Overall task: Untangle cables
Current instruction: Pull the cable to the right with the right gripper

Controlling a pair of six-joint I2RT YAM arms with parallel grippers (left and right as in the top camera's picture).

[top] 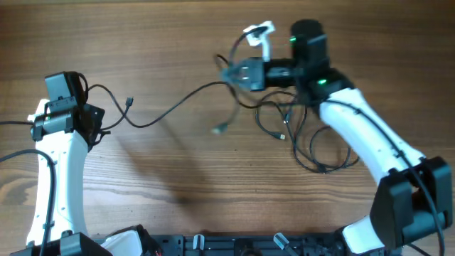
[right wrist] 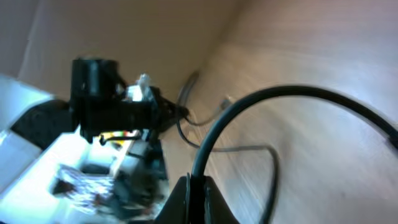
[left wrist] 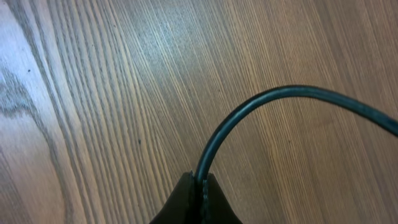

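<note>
Left of the loose tangle of cables (top: 284, 117) on the wooden table (top: 178, 185), the right gripper (right wrist: 196, 183) is pinched fully shut on one black cord, which arches up out of its closed tips. Far left of the tangle, the left gripper (left wrist: 202, 185) is clamped the same way on a cord that runs slack across the wood to the tangle. A small plug (top: 219, 129) lies just left of the tangle.

The thin black bendy cables (top: 271, 107) lie in loose loops on the right, one long strand (top: 178, 105) stretches out left, and small plugs (top: 219, 129) show
</note>
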